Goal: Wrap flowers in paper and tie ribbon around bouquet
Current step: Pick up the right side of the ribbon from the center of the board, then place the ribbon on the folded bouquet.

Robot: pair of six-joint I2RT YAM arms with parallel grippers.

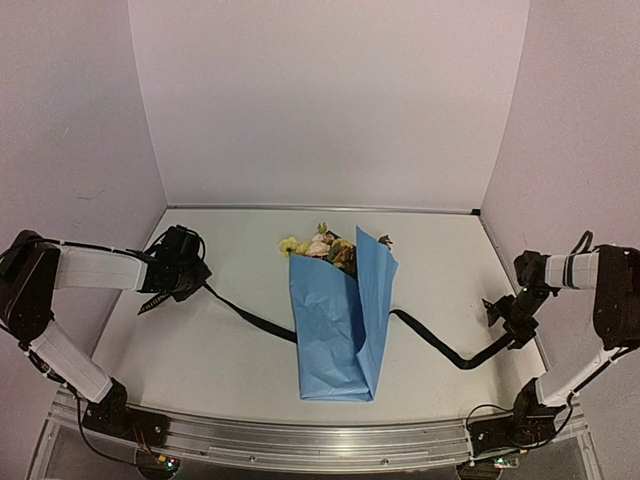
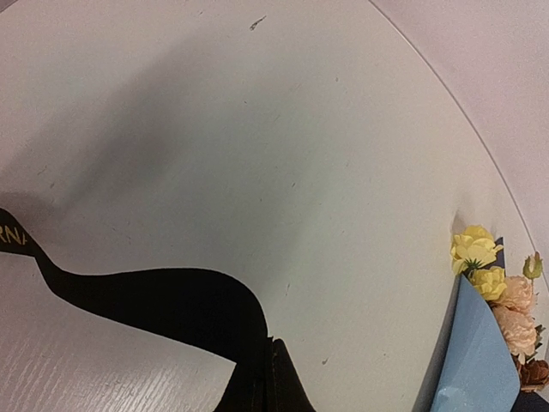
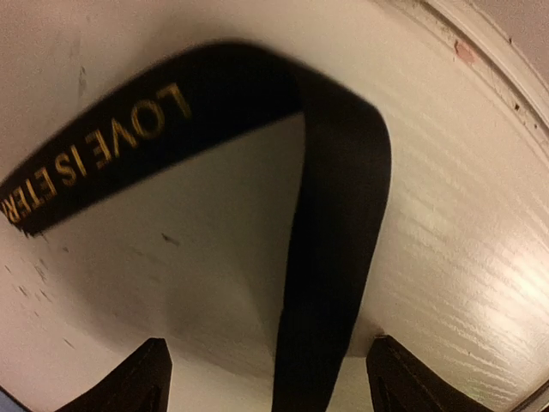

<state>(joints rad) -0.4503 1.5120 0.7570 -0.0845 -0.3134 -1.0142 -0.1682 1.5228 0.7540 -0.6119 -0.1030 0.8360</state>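
Lying lengthwise in the middle of the surface (image 1: 220,375), the bouquet (image 1: 340,300) points its flowers (image 1: 320,245) toward the far edge and its folded foot toward the near edge. The light-blue paper (image 1: 330,355) is closed around the stems.

The ribbon (image 1: 250,320) crosses that long axis almost at right angles. It goes out of sight at the paper's left edge and shows again at its right edge, so it appears to pass beneath the wrap about midway along it.

Near the left edge of the surface, the left hand (image 1: 190,275) is clamped tight on the ribbon's left end. Its wrist view shows the black band running out from between the jaws and curving away over the surface.

Near the right edge, the right hand (image 1: 507,322) has its jaws wide apart. The ribbon's right end rises to it and passes through the gap, pinched by neither side as far as the wrist view shows.

The coming move seems to turn on that right end. It sits inside the right hand's gap, well apart from the left hand, so the right hand is the one to close on it. Both ends would then have to be carried up and inward, over the paper, to meet above the bouquet's middle.
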